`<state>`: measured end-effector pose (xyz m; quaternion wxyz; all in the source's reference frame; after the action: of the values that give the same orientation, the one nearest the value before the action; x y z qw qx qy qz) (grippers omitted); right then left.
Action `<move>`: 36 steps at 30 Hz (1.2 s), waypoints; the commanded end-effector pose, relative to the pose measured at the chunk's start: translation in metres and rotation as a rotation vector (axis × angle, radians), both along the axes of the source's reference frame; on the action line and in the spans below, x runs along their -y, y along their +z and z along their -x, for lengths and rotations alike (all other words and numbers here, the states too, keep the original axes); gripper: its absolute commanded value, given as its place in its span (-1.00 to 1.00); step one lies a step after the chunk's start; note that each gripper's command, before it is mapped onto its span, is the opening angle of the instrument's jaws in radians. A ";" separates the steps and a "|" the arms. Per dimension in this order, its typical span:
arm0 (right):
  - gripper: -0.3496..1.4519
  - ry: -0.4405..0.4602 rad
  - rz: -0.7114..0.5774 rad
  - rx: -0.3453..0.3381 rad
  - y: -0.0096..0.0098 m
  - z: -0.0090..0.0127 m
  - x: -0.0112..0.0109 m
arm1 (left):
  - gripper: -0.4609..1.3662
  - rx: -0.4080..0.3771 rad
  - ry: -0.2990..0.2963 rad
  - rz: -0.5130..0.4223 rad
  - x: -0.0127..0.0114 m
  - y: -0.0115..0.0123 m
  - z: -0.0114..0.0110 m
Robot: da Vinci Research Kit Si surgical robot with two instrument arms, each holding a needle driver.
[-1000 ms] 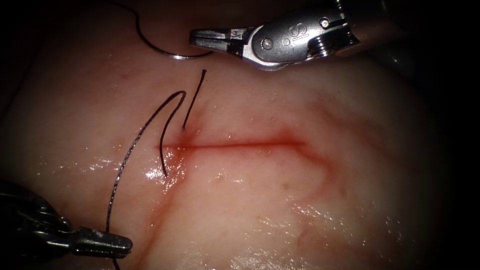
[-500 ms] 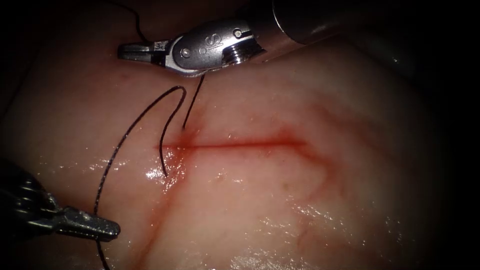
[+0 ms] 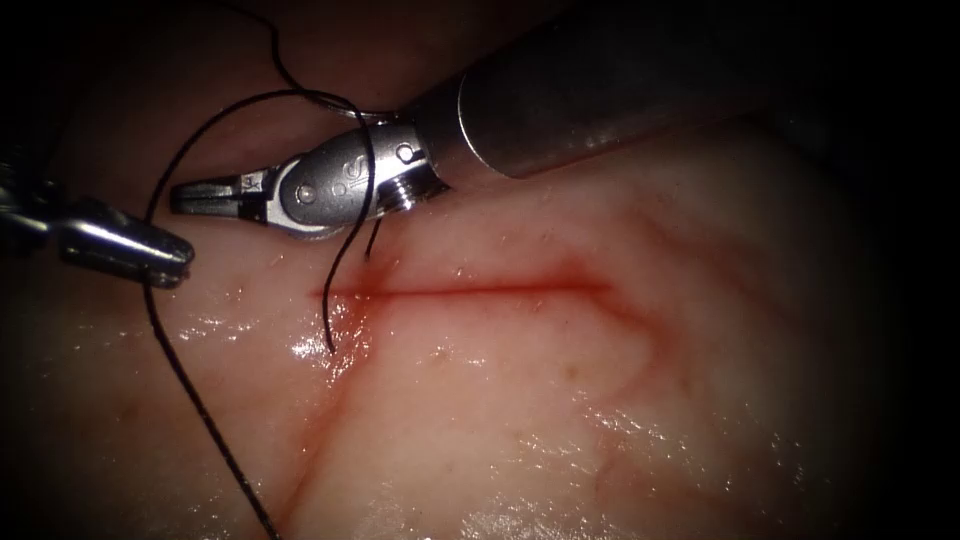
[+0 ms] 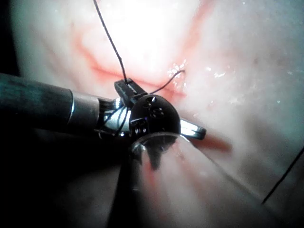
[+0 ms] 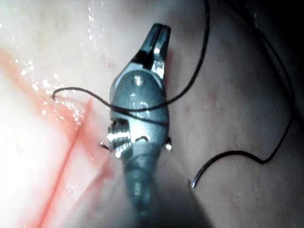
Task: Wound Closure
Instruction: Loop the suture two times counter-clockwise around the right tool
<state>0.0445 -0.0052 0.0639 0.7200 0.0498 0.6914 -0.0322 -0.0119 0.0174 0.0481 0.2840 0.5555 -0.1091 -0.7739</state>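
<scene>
Now left tool (image 3: 165, 258) gripping thread (image 3: 190, 385) left of cut (image 3: 470, 291) — right tool (image 3: 195, 195) clamped empty, thread draping over it.

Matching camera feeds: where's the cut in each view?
Endoscope: cut runs level, mid-picture.
Left wrist: cut lies behind the thread.
Right wrist: cut runs beside the right tool, jaws shut, empty.
Shared landmark: thread's free end, beside the cut's left end; left tool holds the thread.

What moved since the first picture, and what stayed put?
The right tool slid left and down across the tissue, passing under the thread, which now drapes over it. The left tool lifted up, carrying its thread. The cut and short thread end stayed.
</scene>
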 end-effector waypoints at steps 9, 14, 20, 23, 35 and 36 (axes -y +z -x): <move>-1.00 -0.073 -0.018 -0.078 -0.0017 0.0027 0.0020 | -0.88 0.005 0.060 -0.220 -0.0016 0.0077 -0.0030; -1.00 -0.072 -0.038 -0.136 -0.0022 0.0049 0.0025 | -0.88 0.006 0.075 -0.257 -0.0023 0.0104 -0.0044; -1.00 -0.021 -0.049 -0.169 -0.0012 0.0075 0.0029 | -0.88 -0.027 0.087 -0.271 -0.0016 0.0139 -0.0039; -1.00 0.021 -0.036 -0.173 -0.0005 0.0077 0.0031 | -0.88 -0.042 0.103 -0.278 -0.0007 0.0157 -0.0027; -1.00 0.211 -0.015 -0.189 -0.0013 0.0074 0.0016 | -0.88 -0.026 0.139 -0.285 0.0048 0.0202 0.0019; -1.00 0.234 -0.003 -0.201 -0.0018 0.0072 0.0013 | -0.88 -0.022 0.142 -0.283 0.0051 0.0200 0.0024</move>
<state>0.0372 -0.0066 0.0618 0.6458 -0.0332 0.7612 0.0492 -0.0145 0.0121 0.0679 0.2562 0.5886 0.0419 -0.7656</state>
